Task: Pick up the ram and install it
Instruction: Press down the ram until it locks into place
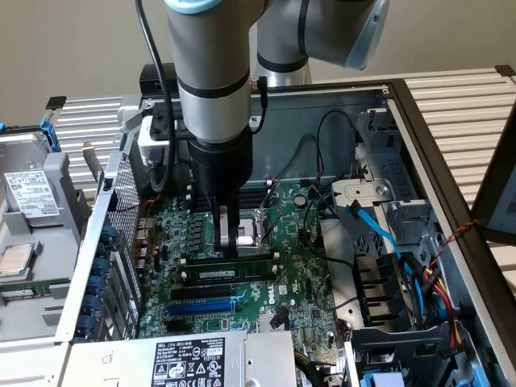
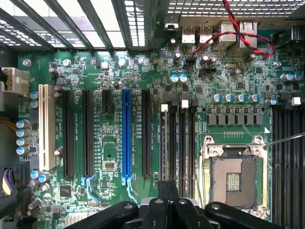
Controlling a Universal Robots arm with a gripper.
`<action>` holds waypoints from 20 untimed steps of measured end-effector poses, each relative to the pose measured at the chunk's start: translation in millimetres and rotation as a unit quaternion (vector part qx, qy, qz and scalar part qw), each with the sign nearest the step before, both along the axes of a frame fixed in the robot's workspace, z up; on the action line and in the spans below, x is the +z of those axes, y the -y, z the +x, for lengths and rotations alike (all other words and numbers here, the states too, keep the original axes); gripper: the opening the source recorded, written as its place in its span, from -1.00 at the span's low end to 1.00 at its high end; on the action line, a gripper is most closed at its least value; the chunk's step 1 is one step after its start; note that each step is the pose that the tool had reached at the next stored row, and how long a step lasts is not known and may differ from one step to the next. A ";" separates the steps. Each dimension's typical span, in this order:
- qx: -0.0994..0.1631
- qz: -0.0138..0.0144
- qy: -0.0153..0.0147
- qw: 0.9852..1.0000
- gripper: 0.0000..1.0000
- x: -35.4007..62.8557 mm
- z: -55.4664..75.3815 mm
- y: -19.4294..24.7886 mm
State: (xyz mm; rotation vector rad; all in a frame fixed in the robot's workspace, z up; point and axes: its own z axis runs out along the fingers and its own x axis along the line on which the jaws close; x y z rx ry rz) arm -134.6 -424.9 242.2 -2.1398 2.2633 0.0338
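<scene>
The ram (image 1: 230,273), a long thin green stick with a white label, stands on edge in a memory slot of the motherboard (image 1: 302,278), just ahead of the black and blue expansion slots. My gripper (image 1: 228,244) hangs straight down over the board. Its fingers are shut together with nothing between them, their tips just above the ram's middle, on the CPU-socket side. Whether they touch the stick I cannot tell. In the wrist view the shut gripper (image 2: 168,193) sits over the long black memory slots (image 2: 183,143).
The open CPU socket (image 1: 248,231) (image 2: 233,176) lies right beside the fingers. The blue expansion slot (image 1: 201,306) (image 2: 126,138) is nearer the power supply (image 1: 193,359). Blue cables (image 1: 379,234) and a drive cage (image 1: 387,302) crowd the exterior view's right. A hard drive (image 1: 28,193) lies outside the case.
</scene>
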 end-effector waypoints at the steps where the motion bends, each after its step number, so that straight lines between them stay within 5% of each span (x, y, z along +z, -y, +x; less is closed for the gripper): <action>1: 0.000 0.000 -0.001 1.000 -0.80 0.5 1.2 0.2; 4: 0.000 0.003 -0.002 1.000 -0.80 0.9 2.6 0.6; 20: 0.000 0.003 -0.002 1.000 -0.80 1.0 2.5 0.6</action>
